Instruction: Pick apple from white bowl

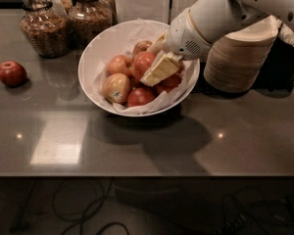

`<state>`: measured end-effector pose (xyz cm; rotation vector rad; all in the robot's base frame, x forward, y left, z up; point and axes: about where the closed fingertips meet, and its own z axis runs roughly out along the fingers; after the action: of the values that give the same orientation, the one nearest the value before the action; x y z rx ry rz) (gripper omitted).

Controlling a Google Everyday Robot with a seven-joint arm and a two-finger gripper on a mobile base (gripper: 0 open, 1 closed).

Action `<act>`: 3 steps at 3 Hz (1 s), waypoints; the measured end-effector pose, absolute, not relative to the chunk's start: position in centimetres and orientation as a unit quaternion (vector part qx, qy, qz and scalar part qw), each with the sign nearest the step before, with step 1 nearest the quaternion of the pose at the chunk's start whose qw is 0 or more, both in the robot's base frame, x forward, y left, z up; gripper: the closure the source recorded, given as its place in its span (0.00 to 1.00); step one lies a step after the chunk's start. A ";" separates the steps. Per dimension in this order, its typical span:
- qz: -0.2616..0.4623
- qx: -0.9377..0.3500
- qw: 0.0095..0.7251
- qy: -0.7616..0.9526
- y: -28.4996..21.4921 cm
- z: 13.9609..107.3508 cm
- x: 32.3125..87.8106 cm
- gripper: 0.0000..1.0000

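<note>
The white bowl (95,53), wide, shallow and lined with crumpled white paper, stands at the middle back of the dark counter and holds several apples. My gripper (155,58) reaches down into the bowl from the upper right, on its right half. It sits right against a round red-orange apple (141,62) near the bowl's middle. A paler yellow-blushed apple (116,88) with a sticker lies at the bowl's front left. More red apples lie under and in front of the gripper, partly hidden by it.
A small dark red apple (11,73) lies alone on the counter at the left. Two glass jars (41,31) of dry food stand at the back left. A stack of beige disposable bowls (237,58) stands right of the white bowl, behind my arm.
</note>
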<state>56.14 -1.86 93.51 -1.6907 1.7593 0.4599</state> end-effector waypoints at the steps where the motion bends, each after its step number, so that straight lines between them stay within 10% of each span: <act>1: 0.202 -0.642 0.377 0.636 -2.5 95.4 55.8 1.00; 3: 0.259 -0.640 0.443 0.573 -1.0 98.5 55.5 1.00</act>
<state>55.50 -1.01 98.54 -1.5870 1.4203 0.6426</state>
